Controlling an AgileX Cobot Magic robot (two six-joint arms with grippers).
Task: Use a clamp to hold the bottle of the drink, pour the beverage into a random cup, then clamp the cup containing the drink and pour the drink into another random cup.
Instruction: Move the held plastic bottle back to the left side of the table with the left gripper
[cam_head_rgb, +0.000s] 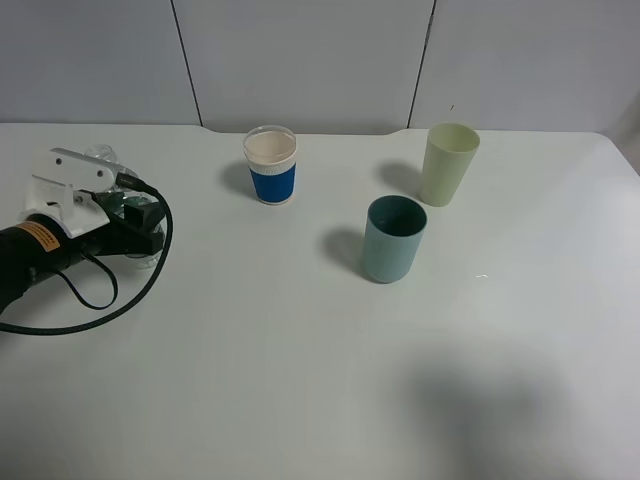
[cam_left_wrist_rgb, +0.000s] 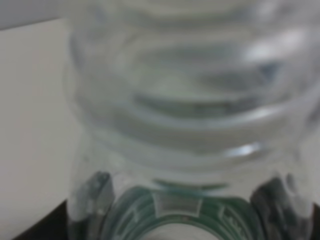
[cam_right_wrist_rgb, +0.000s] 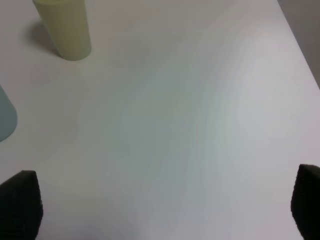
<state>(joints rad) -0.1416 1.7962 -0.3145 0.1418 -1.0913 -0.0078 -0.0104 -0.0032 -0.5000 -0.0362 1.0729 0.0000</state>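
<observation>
Holds the bottle (cam_left_wrist_rgb: 190, 100) between left fingers (cam_left_wrist_rgb: 95, 192) at nine o'clock on the counter (cam_head_rgb: 300, 380). Spreads right fingers (cam_right_wrist_rgb: 20, 205) wide. Faces blue-banded cup (cam_head_rgb: 271, 165) at twelve, teal cup (cam_head_rgb: 393, 238) central, green cup (cam_head_rgb: 449, 163) at two.

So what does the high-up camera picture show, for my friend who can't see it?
On the left of a white table, the robot's left gripper is at a clear bottle. Three cups stand farther right, with nothing touching them: a white and blue cup, a teal cup and a pale green cup.
</observation>
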